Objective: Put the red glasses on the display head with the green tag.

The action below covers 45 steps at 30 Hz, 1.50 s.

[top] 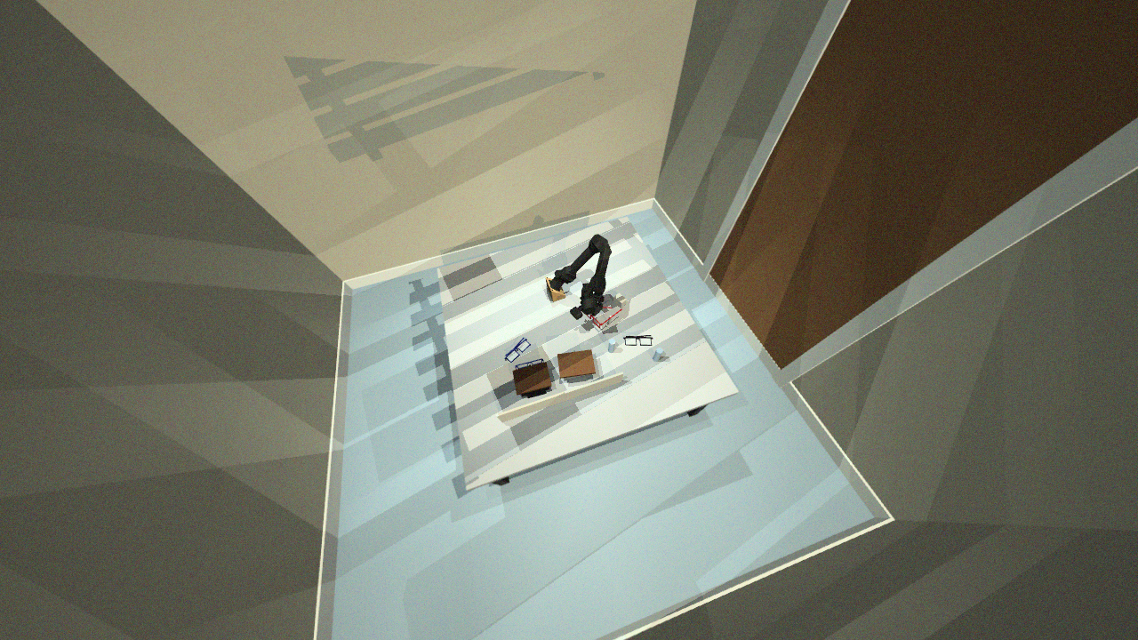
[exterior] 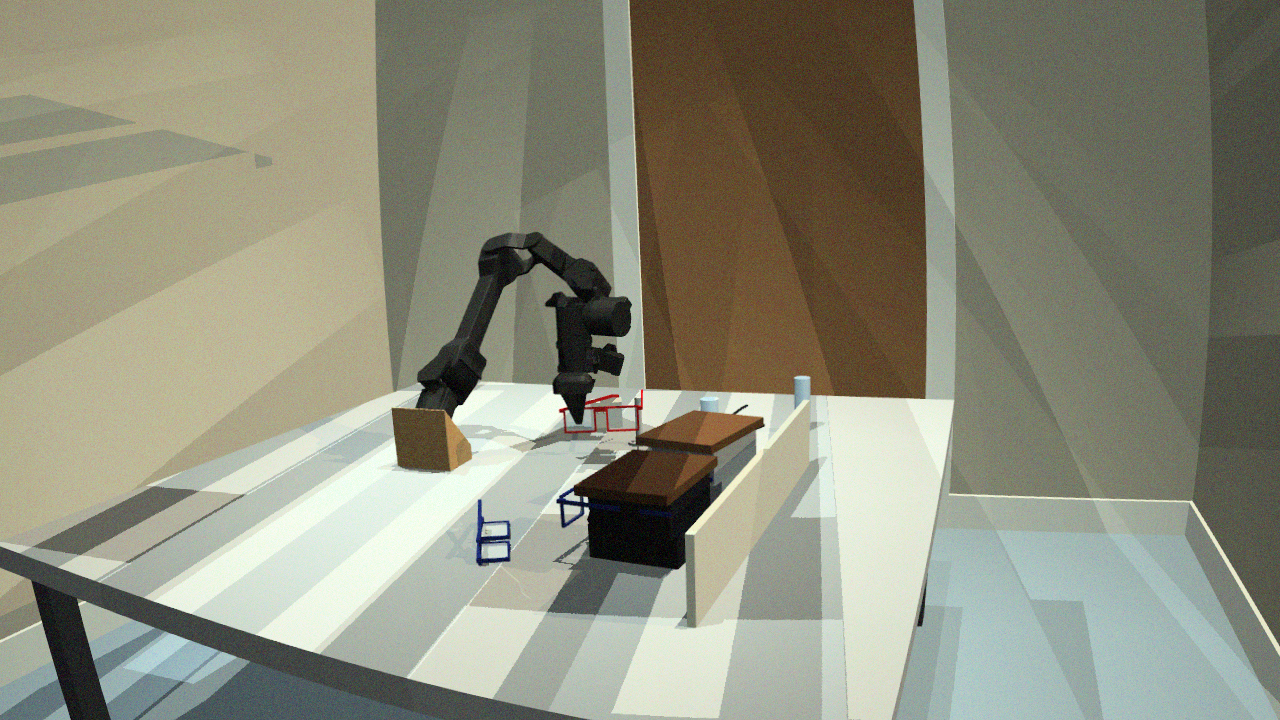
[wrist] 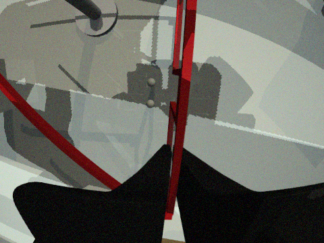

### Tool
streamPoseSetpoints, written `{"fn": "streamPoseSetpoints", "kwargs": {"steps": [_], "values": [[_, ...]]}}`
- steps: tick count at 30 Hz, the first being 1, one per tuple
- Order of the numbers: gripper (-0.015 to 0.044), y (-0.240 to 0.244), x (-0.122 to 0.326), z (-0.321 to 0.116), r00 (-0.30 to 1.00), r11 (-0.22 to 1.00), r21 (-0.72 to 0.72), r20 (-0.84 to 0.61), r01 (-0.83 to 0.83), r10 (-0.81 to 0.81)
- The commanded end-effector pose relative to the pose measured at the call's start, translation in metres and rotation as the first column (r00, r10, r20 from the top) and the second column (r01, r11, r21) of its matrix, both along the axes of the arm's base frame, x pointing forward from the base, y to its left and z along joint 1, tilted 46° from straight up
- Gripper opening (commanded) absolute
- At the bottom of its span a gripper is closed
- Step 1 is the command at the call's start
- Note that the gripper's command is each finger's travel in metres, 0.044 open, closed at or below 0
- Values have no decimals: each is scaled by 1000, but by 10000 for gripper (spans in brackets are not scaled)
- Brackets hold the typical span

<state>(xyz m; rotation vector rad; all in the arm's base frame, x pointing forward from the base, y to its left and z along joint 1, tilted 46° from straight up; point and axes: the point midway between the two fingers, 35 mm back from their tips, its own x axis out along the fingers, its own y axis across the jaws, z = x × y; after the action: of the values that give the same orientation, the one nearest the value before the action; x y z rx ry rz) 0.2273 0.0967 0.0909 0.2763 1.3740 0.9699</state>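
Observation:
My gripper is shut on the red glasses. It points down and holds them above the table, at one end of the front frame; a temple runs off at lower left in the wrist view. Two blocky brown-topped shapes look like the display heads. One has a dark body under a brown top, with blue glasses at its front. The other brown top has a paler body, with no glasses seen on it. I see no green tag.
A pale upright panel stands behind the heads. Loose blue glasses and black glasses lie either side. Two pale cylinders stand right. A thin post on a round base stands near the held glasses.

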Motion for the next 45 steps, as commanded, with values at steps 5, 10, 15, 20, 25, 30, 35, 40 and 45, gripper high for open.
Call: {"fn": "streamPoseSetpoints", "kwargs": {"steps": [5,10,15,20,25,30,35,40,45], "values": [[0,0,2,1,1000,1000,-6,3,-3,3],[0,0,2,1,1000,1000,-6,3,-3,3],[0,1,4,2,1000,1000,-6,3,-3,3],[0,2,7,2,1000,1000,-6,4,-3,3],[0,0,9,6,1000,1000,-7,4,-2,2],[0,-13,14,19,1000,1000,-10,4,-2,2],[0,-30,18,37,1000,1000,-10,3,-2,2],[0,-38,19,45,1000,1000,-9,-1,1,-1],[0,-34,22,49,998,999,-16,-40,40,-41]]}}
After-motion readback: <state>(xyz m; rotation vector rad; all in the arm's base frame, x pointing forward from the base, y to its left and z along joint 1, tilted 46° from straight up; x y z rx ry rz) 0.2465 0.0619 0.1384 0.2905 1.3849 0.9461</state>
